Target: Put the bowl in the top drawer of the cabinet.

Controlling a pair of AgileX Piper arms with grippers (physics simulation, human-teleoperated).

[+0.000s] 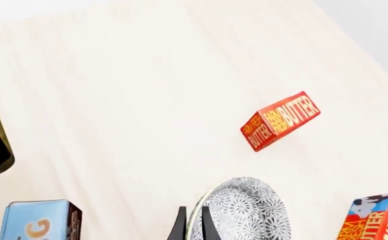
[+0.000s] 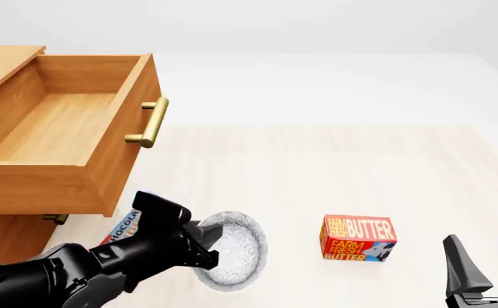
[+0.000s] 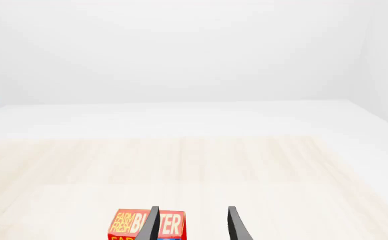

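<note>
Left gripper (image 2: 205, 242): clamped on the rim of the bowl (image 2: 231, 249), round, speckled, tilted.
Right gripper (image 2: 482, 262): fingers apart, holding nothing.
Top drawer (image 2: 61, 138): wooden, pulled out, brass handle.
Butter box (image 2: 358, 238): red, beside bowl.

The bowl (image 2: 236, 250) is white, covered all over in a fine grey-blue speckled, flower-like pattern. The cabinet (image 2: 9, 240) and its top drawer (image 2: 56, 138) are light-brown wood with visible grain; the handle (image 2: 151, 122) is brass. The butter box (image 2: 358, 238) is red with yellow lettering and an orange panel. A second box (image 1: 40, 220) is pale blue on its face and dark brown on its side. The surface (image 2: 335, 167) is pale cream wood, streaked faintly. The left pincer (image 2: 206, 247) and right pincer (image 2: 489, 263) are black.
</note>
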